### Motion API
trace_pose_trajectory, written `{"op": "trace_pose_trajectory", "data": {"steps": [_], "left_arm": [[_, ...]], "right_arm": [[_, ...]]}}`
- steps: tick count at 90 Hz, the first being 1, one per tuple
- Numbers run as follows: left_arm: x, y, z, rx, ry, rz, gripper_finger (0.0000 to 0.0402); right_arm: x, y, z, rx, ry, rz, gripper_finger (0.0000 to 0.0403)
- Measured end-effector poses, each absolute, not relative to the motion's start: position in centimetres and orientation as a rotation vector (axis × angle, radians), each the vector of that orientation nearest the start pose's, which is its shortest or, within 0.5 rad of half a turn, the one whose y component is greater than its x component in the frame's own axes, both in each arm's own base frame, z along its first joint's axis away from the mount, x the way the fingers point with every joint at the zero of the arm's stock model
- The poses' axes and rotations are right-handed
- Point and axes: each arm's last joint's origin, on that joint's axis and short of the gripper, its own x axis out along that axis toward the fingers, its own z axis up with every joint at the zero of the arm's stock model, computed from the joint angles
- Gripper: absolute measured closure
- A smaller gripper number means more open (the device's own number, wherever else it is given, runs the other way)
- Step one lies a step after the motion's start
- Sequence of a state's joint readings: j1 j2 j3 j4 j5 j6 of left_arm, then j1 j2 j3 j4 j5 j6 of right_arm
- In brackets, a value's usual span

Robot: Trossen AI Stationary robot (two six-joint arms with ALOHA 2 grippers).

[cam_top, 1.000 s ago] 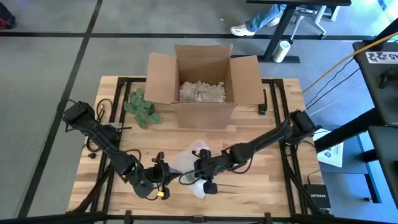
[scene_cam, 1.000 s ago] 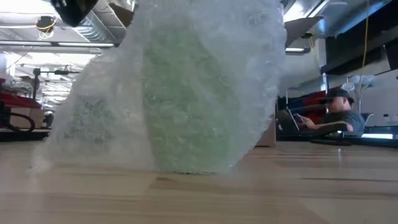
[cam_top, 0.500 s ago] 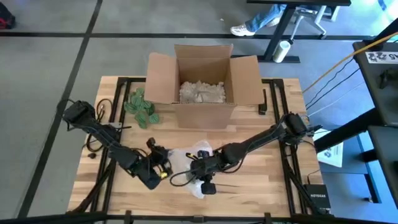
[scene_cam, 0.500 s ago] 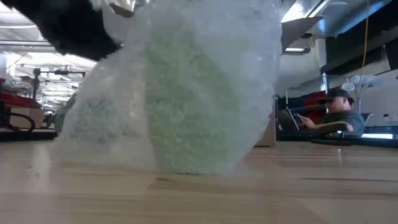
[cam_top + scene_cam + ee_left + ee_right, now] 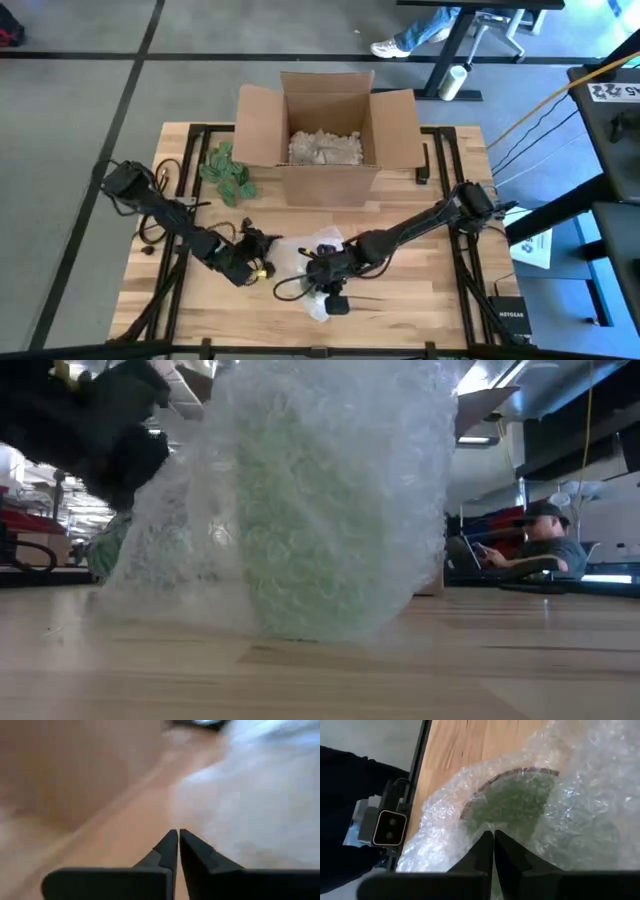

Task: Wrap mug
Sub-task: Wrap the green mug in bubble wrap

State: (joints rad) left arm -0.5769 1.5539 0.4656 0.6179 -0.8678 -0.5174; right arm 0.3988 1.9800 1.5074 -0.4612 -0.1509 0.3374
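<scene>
Cardboard box (image 5: pixel 327 130), flaps open, sits at the table's (image 5: pixel 420 300) far side, holding pale packing filler (image 5: pixel 325 147). Nearer the front, a green mug (image 5: pixel 520 802) stands swaddled in bubble wrap (image 5: pixel 330 490). Right gripper (image 5: pixel 493 837) pinches the wrap (fingertips together). Left gripper (image 5: pixel 178 836), just beside the bundle, appears closed on nothing, though its view is blurred.

Clear, dimpled bubble wrap (image 5: pixel 300 510) veils a pale green mug (image 5: pixel 520 800) just ahead of the black right end effector (image 5: pixel 493 836). The worktop (image 5: pixel 420 290) beneath is light, striped wood. Beyond sit a brown cardboard box (image 5: pixel 325 135) holding off-white filler and green leaves (image 5: pixel 228 172).
</scene>
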Motion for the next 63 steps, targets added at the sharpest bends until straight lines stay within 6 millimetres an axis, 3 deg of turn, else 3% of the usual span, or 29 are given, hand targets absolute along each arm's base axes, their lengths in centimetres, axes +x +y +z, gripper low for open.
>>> {"op": "trace_pose_trajectory", "data": {"steps": [13, 27, 41, 63], "left_arm": [[23.0, -10.1, 14.3, -0.236, 0.147, 0.171, 0.0402], [23.8, -7.6, 13.9, -0.243, 0.189, 0.069, 0.0402], [24.8, -5.3, 14.8, -0.291, 0.138, -0.152, 0.0402], [24.6, -5.1, 16.8, -0.254, 0.005, -0.257, 0.0402]], "right_arm": [[39.5, 17.1, 21.2, 0.193, 0.976, 0.357, 0.0403], [39.7, 17.4, 21.5, 0.216, 0.953, 0.413, 0.0403], [39.7, 17.4, 21.5, 0.215, 0.954, 0.414, 0.0403], [39.6, 17.4, 21.4, 0.205, 0.961, 0.447, 0.0403]]}}
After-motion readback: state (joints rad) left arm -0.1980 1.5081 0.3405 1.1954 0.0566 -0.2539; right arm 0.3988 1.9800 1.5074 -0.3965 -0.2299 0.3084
